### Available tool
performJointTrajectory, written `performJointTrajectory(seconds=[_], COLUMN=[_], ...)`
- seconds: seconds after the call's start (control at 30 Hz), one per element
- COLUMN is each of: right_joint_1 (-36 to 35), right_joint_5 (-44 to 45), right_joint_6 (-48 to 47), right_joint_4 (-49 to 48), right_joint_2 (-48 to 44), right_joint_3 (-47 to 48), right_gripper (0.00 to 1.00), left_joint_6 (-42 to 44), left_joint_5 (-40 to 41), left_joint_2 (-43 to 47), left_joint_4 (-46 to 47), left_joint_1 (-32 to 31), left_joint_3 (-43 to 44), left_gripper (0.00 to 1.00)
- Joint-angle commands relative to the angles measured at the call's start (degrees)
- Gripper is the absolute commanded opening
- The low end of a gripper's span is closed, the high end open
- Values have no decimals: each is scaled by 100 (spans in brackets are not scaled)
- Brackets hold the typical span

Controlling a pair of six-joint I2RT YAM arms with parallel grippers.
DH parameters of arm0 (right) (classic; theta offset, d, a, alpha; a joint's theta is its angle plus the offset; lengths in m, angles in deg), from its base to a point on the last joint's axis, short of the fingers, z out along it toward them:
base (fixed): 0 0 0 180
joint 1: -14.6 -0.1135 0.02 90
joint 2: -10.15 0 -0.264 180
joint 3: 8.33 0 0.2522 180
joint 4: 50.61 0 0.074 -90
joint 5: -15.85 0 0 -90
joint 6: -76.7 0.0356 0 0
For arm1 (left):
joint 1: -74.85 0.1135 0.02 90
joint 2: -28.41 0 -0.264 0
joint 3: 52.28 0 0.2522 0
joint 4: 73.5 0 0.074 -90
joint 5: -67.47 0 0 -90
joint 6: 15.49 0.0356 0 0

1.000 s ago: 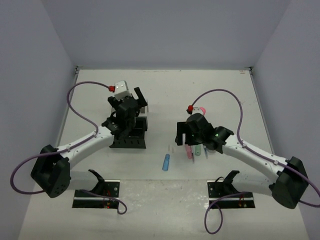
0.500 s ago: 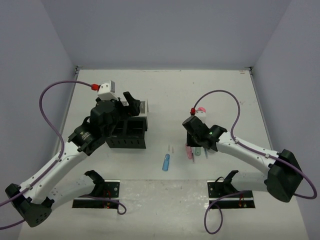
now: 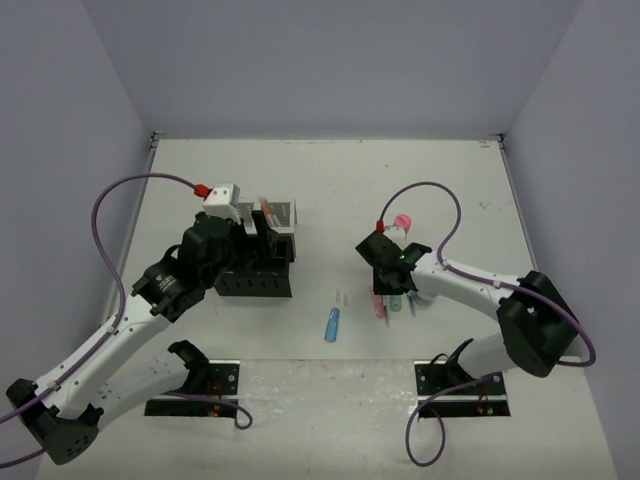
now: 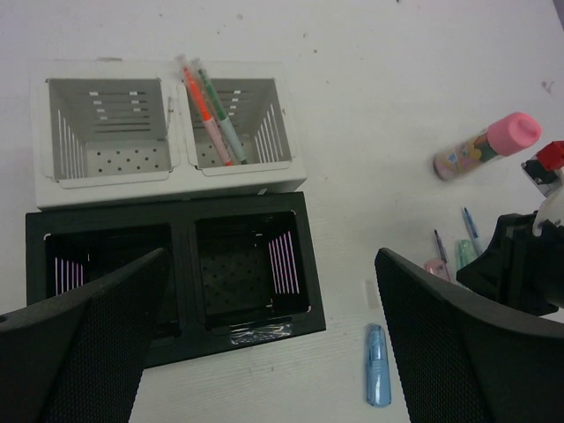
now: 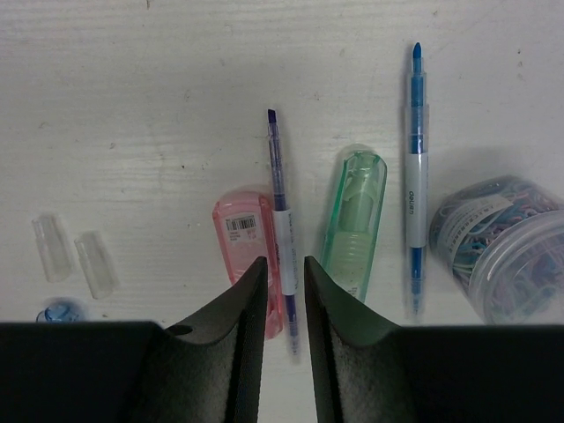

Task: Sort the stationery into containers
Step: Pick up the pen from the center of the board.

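Narrowing from wide open a second ago, the right gripper (image 5: pixel 284 264) brackets the purple pen (image 5: pixel 279 189), right of the organiser (image 4: pixel 185 264). Pinched or not, can't tell. Left gripper (image 4: pixel 271 256), spread wide, has pulled back above the organiser. The right wrist view shows the pen between the jaws; from above, the arm hides that.

The organiser (image 4: pixel 183 264) joins two black square compartments to two white mesh compartments (image 4: pixel 167 187). An orange pen (image 4: pixel 198 106) and a green pen (image 4: pixel 222 119) lean together in one white compartment.

All loose items are to the right of the organiser in the top view:
- Nearest it is a blue capsule (image 4: pixel 377 377).
- Farther out is a pink-capped bottle (image 4: pixel 486 145) standing upright.
- Beyond the capsule, side by side, are a pink case (image 5: pixel 240 231), a purple pen (image 5: pixel 280 203) along the case's edge, a green case (image 5: pixel 355 220), a blue pen (image 5: pixel 415 167) and a clear tub (image 5: pixel 507 238) of coloured clips.
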Motion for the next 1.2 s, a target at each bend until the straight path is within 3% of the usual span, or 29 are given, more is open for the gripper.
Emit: performJointTrajectory(seconds=[0.0,0.7,1.17], right_joint_1=[14,68,116], right_joint_5=[280,-358,-237], right_joint_6=[77,-9,-7], right_joint_4=[-126,-536,-485], right_joint_2=[185,554,-124], right_joint_3=[156,-33,-163], right_gripper=[25,25,25], left_joint_6=[231,312,371], left_joint_5=[-246,-1065,-1316], left_joint_2=[3,22,-125], left_joint_4=[-51,130,332], left_joint_1=[-1,-1,-1], left_joint_3=[-157,130,29], left_gripper=[100,100,100])
